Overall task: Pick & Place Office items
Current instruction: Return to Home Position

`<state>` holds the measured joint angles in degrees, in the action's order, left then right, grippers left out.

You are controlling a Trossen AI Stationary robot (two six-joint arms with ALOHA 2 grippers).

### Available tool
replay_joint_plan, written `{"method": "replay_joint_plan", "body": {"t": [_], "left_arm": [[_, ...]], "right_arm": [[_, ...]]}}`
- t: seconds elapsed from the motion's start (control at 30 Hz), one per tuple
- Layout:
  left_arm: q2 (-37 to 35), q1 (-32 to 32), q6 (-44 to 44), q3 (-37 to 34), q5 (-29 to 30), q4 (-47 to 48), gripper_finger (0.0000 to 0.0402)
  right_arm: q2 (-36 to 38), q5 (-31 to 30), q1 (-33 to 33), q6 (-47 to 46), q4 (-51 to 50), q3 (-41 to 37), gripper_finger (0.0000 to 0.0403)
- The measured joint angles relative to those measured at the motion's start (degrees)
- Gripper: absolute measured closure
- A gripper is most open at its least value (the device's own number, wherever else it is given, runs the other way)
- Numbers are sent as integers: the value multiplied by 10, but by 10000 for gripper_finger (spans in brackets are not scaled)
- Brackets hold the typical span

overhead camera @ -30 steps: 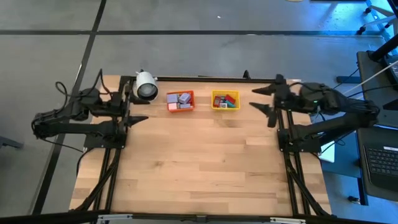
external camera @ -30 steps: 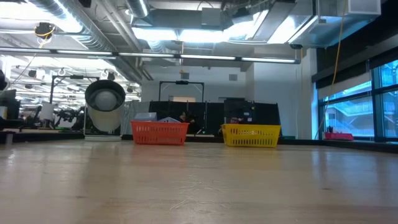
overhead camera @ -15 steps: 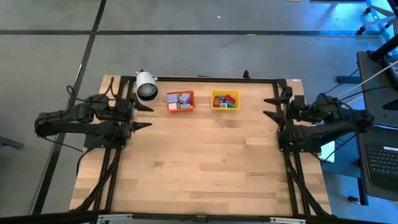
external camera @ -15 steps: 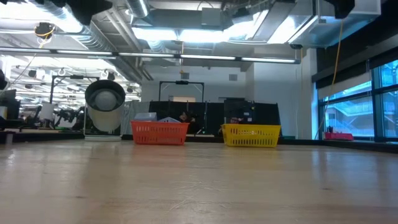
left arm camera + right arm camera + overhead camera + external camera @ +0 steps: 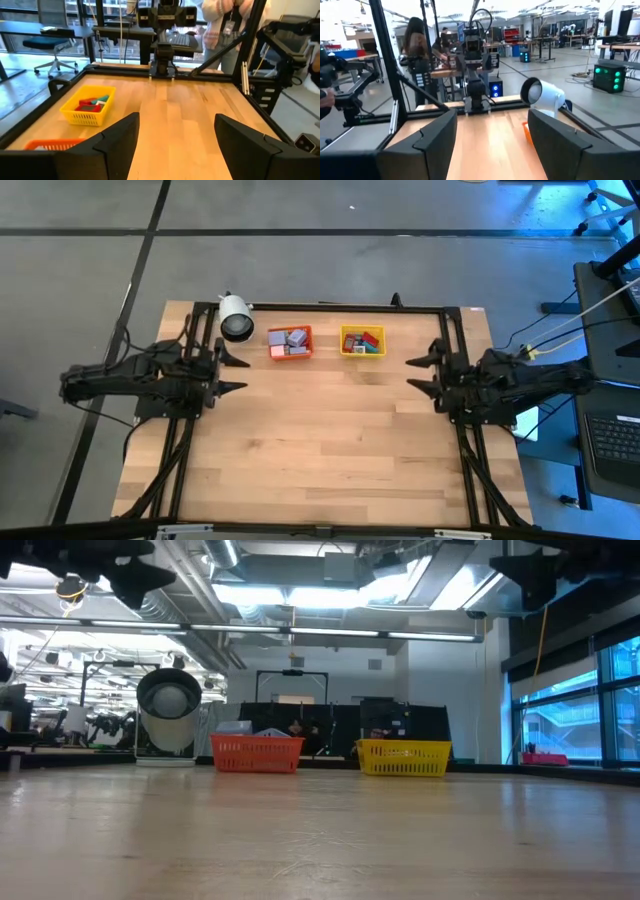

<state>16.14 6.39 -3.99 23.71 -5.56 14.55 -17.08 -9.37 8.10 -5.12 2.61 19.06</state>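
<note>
Coloured blocks point(image 5: 290, 340) in bins point(image 5: 311, 342), well apart from wide left fingers point(image 5: 232, 361), wide right fingers point(image 5: 424, 362).

The whole desk point(image 5: 320, 450) is seen from straight above, and level from its surface in the low view. Wrist views are aimed across it from opposite sides. The orange bin point(image 5: 290, 342) is shared by all.

2 claws point(image 5: 243, 374), 2 mesh bins point(image 5: 290, 328), 1 white lamp point(image 5: 236, 319), 1 table point(image 5: 330, 450)

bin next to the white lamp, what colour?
Orange. The bin sits beside the white lamp; its mesh wall shows best in the low view.
</note>
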Motion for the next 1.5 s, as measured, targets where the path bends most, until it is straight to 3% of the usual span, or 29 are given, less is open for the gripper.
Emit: {"method": "replay_joint_plan", "body": {"t": [0.23,0.67,0.97,1.5], "left_arm": [[-60,0,-34,-28,9,-14,148],[-140,0,-53,-83,3,-38,148],[-152,0,-53,-112,-2,-54,148],[-153,0,-37,-112,-26,-48,148]], "right_arm": [[6,44,0,-3,-5,-18,158],[102,41,0,-1,-23,-90,158],[171,45,0,4,-56,-115,158],[171,90,0,4,-21,-180,158]]}}
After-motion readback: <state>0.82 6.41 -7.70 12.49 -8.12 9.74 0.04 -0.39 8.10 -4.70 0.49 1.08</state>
